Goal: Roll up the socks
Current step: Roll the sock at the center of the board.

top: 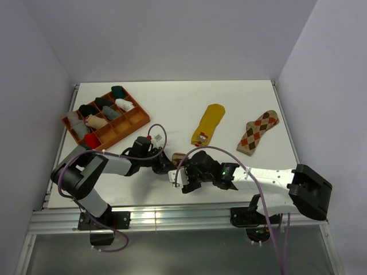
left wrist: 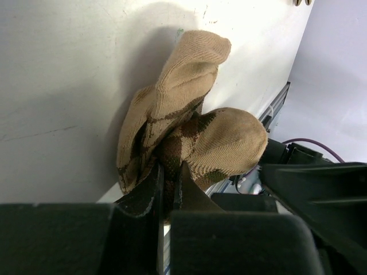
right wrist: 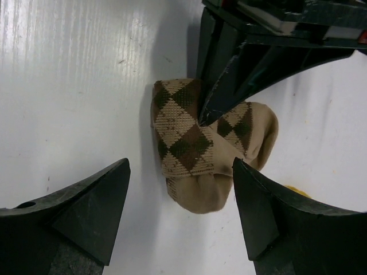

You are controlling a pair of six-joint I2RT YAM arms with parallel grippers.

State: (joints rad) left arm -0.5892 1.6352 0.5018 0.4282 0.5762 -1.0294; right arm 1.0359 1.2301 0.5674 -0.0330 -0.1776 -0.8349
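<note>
The brown-and-cream argyle sock [left wrist: 189, 126] lies folded into a loose bundle [right wrist: 189, 143] on the white table near the front edge [top: 179, 156]. My left gripper [left wrist: 170, 172] is shut on its middle, and its dark fingers [right wrist: 229, 74] show pinching the fabric in the right wrist view. My right gripper [right wrist: 181, 162] stands open, its fingers on either side of the bundle's near end without touching it. The mustard yellow sock [top: 209, 123] and the orange-brown-cream argyle sock [top: 258, 133] lie flat farther back.
An orange compartment tray [top: 137, 121] with several small rolled bundles stands at the back left. The two arms meet close together near the table's front edge [top: 172, 200]. White walls enclose the table on three sides.
</note>
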